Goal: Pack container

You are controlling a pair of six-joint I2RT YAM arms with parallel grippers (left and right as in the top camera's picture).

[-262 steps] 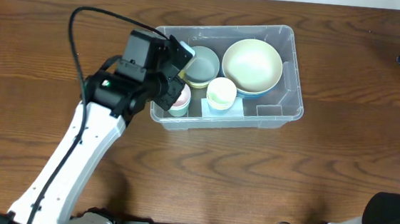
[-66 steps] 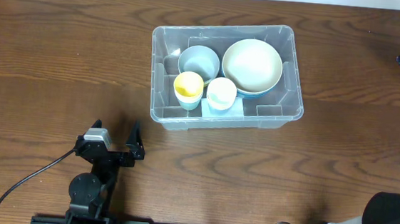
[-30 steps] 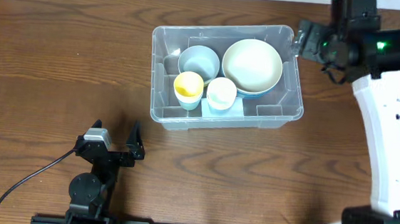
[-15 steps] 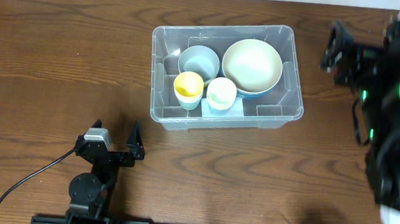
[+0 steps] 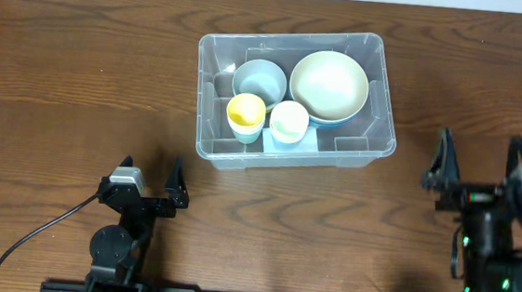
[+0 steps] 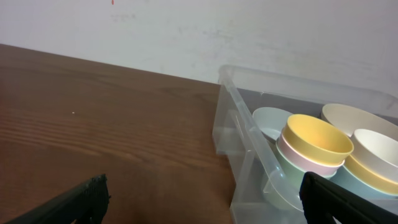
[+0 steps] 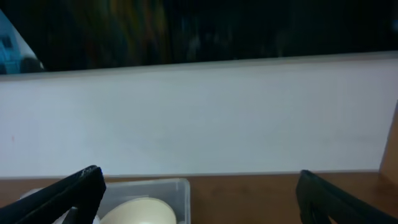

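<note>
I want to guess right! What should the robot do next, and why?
Probably park and stop. The container already holds the bowls and cups, nothing loose shows on the table, and the left end effector and right end effector are open, empty.

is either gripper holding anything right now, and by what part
Nothing is held. The left gripper and the right gripper are both open and empty, each apart from the container.

Clear container (image 5: 368, 136), yellow cup (image 5: 245, 112), white cup (image 5: 289, 120), cream bowl (image 5: 328, 84), grey-blue bowl (image 5: 259, 77), brown wood-grain table (image 5: 61, 84).
</note>
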